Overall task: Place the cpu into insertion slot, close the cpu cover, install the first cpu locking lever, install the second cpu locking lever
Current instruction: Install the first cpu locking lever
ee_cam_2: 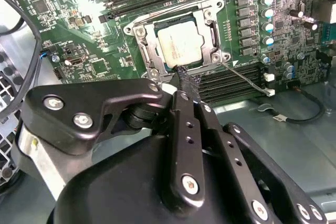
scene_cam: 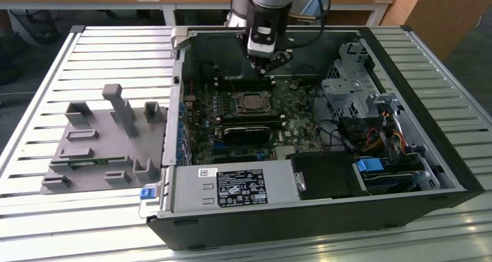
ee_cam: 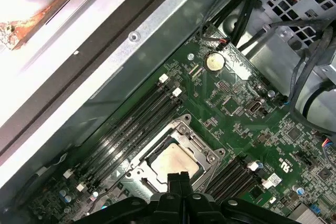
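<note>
You are looking at a job that is partly done. The cpu (ee_cam_2: 180, 45) is sitting flat in the insertion slot (ee_cam_2: 163, 23) on the green board. The cpu cover (ee_cam_2: 210, 34) is lying down around it, its window framing the metal top. A thin locking lever (ee_cam_2: 247, 78) is slanting out from the socket corner over the memory slots (ee_cam_2: 231, 86), so I am judging it not latched. I cannot tell how the other lever is standing. Your tool (ee_cam_2: 185, 80) is hovering at the socket's edge, fingers pressed together and carrying nothing; whether it is touching the frame I cannot tell. In the exterior view the tool (scene_cam: 271, 69) is hanging inside the open case (scene_cam: 307, 221), which is resting on the counter (scene_cam: 115, 49).
</note>
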Controlling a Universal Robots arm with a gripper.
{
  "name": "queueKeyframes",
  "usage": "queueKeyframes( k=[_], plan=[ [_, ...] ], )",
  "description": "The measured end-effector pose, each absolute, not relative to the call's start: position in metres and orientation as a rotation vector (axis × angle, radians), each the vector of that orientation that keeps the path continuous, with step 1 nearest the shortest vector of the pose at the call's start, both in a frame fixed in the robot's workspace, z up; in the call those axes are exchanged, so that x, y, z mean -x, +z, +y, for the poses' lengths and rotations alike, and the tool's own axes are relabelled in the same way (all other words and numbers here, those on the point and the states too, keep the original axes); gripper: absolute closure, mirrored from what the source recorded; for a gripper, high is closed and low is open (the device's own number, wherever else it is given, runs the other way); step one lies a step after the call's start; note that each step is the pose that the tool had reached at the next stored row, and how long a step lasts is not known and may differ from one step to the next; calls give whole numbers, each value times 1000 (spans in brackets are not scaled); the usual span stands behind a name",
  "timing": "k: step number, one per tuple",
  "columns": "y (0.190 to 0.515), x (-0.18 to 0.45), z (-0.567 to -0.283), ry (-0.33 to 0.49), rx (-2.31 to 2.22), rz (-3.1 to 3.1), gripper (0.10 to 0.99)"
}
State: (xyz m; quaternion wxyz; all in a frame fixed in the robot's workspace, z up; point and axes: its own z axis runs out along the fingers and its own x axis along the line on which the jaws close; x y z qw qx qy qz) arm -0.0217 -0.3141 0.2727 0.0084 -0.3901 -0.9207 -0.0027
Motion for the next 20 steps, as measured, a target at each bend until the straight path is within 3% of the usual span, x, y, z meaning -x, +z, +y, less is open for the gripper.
queueKeyframes(
  k=[20],
  plan=[
    [273, 21, -314, -7, 1085, -2930, 980]
  ],
)
